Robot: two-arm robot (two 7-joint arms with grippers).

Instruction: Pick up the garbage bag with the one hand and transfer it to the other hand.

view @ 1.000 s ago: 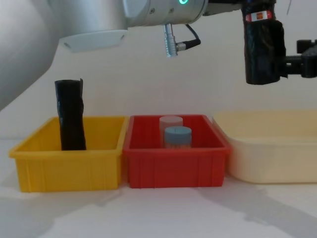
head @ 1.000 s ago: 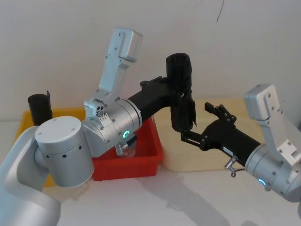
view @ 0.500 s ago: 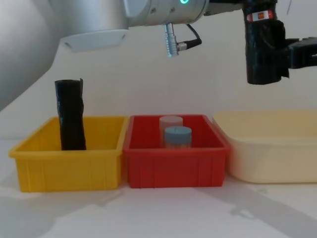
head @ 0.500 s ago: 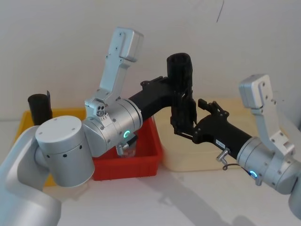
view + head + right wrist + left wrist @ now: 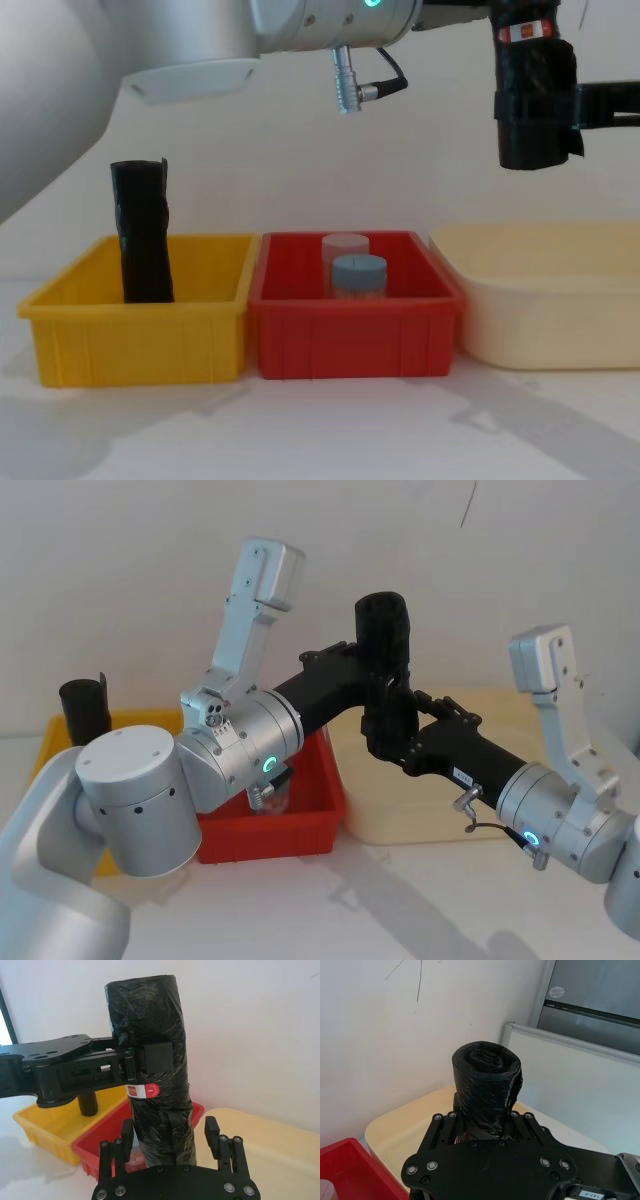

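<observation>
Lab test table point(image 5: 330, 430): white wall point(image 5: 250, 170), plastic sorting trays point(image 5: 355, 335).

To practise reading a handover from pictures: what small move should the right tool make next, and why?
Probably close the right tool on the garbage bag. It sits open astride the bag's lower part, while the left tool grips it higher up, upright in mid-air.

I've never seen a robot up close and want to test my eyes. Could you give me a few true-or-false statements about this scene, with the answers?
1. The left claw holds the garbage bag upright in the air. True.
2. The right claw straddles the bag's lower part. True.
3. The bag's label is blue. False: it is red and white.
4. The yellow bin holds nothing. False: a plain black roll stands in it.
</observation>
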